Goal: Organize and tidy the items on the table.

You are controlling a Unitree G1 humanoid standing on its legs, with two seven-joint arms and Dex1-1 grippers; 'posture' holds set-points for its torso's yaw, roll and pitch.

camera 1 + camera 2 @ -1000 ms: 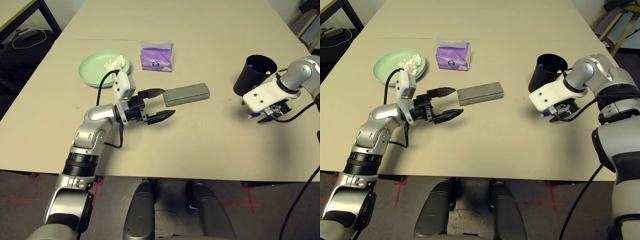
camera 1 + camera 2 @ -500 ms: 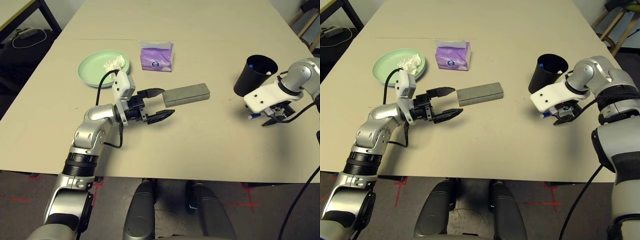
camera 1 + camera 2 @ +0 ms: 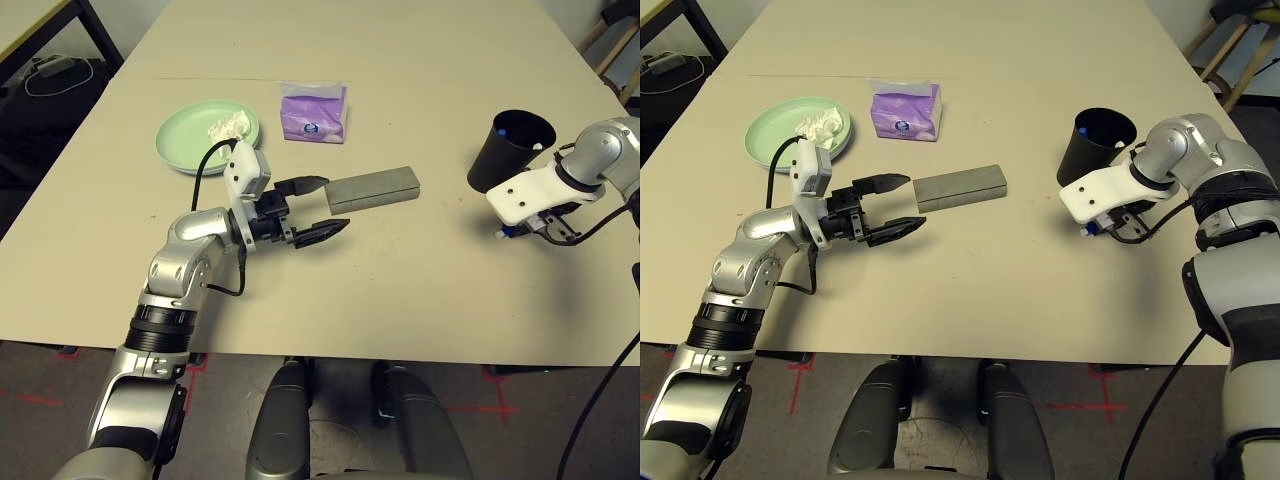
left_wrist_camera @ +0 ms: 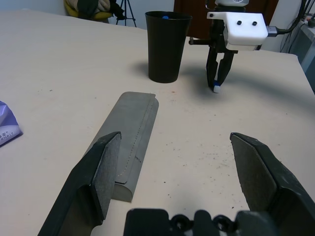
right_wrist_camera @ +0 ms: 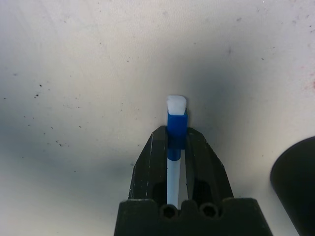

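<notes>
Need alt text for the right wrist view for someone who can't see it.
The right gripper is shut on a blue and white pen, fingers pointing down at the beige table. The black cup edges into one corner.

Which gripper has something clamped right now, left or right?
The right gripper: its jaws are shut on a blue-and-white pen beside the black cup. The left gripper is wide open, empty.

Plate left, tissue pack beside it, case nearer, cup right.
</notes>
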